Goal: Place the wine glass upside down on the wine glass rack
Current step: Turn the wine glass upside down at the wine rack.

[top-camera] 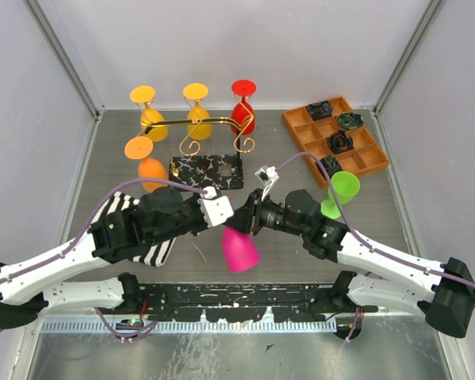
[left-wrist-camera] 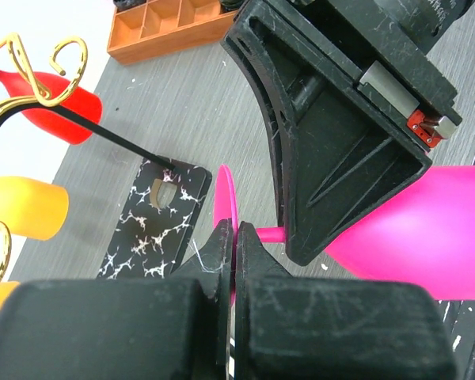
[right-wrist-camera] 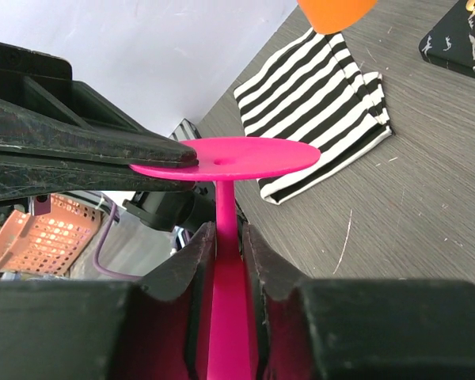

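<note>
A pink wine glass (top-camera: 239, 249) hangs above the table between my two arms, bowl downward. In the left wrist view its bowl (left-wrist-camera: 427, 237) is to the right, its stem level and its thin foot disc (left-wrist-camera: 226, 202) on edge. My left gripper (left-wrist-camera: 236, 237) is shut on the rim of that foot. My right gripper (right-wrist-camera: 223, 237) has its jaws pressed on both sides of the stem (right-wrist-camera: 222, 202), just below the foot. The wine glass rack (top-camera: 194, 120) stands behind on its marbled base (top-camera: 206, 170), its gold hooks (left-wrist-camera: 32, 71) at the left of the left wrist view.
Two yellow glasses (top-camera: 150, 111) and a red one (top-camera: 242, 107) hang upside down on the rack. An orange glass (top-camera: 146, 162) is at the rack's left front. A green glass (top-camera: 340, 194) and an orange compartment tray (top-camera: 335, 134) are to the right. A striped cloth (top-camera: 134, 229) lies under my left arm.
</note>
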You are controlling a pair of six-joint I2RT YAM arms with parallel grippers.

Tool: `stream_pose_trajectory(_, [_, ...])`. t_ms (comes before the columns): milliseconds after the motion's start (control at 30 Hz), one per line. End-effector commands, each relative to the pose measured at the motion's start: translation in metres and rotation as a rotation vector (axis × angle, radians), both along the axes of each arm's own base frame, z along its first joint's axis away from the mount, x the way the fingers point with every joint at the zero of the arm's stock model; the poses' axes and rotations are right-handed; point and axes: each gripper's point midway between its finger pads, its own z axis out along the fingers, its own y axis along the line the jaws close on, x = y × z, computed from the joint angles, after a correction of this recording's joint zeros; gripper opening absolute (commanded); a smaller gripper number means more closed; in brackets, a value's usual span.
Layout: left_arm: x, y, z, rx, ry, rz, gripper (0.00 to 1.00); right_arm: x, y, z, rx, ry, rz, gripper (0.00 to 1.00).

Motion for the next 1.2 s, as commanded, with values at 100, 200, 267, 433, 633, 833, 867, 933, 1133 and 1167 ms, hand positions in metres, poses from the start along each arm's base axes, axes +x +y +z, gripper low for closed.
stream_pose_trajectory(100, [0.007,0.002,0.022,-0.087,-0.045,0.049,0.00,0.000,0.003,0.002,0.021,0.005,-0.003,0.01])
stream_pose_trajectory(200, [0.009,0.003,0.024,-0.096,-0.052,0.061,0.03,0.000,0.003,0.003,0.024,0.009,-0.004,0.01])
stream_pose_trajectory(267, [0.011,0.005,0.026,-0.107,-0.059,0.072,0.16,0.002,0.002,0.004,0.020,0.008,-0.010,0.01])
stream_pose_trajectory(433, [0.011,0.009,0.032,-0.153,-0.069,0.088,0.32,0.005,0.002,0.007,0.026,0.003,-0.029,0.01])
stream_pose_trajectory(633, [0.008,0.012,0.036,-0.182,-0.068,0.086,0.39,0.010,0.003,0.008,0.015,0.005,-0.051,0.00])
stream_pose_trajectory(833, [0.004,0.015,0.048,-0.253,-0.057,0.088,0.52,0.025,-0.007,0.000,-0.072,-0.022,-0.133,0.01])
stream_pose_trajectory(867, [0.006,0.017,0.053,-0.272,-0.055,0.105,0.55,0.027,-0.009,-0.002,-0.091,-0.029,-0.147,0.01])
stream_pose_trajectory(933, [0.009,0.022,0.063,-0.304,-0.056,0.141,0.63,0.033,-0.015,-0.002,-0.120,-0.052,-0.183,0.01])
stream_pose_trajectory(1133, [0.030,0.034,0.085,-0.337,-0.065,0.274,0.69,0.049,-0.026,0.000,-0.179,-0.130,-0.264,0.01])
stream_pose_trajectory(1167, [0.034,0.036,0.089,-0.350,-0.057,0.295,0.70,0.051,-0.027,-0.001,-0.189,-0.139,-0.273,0.01])
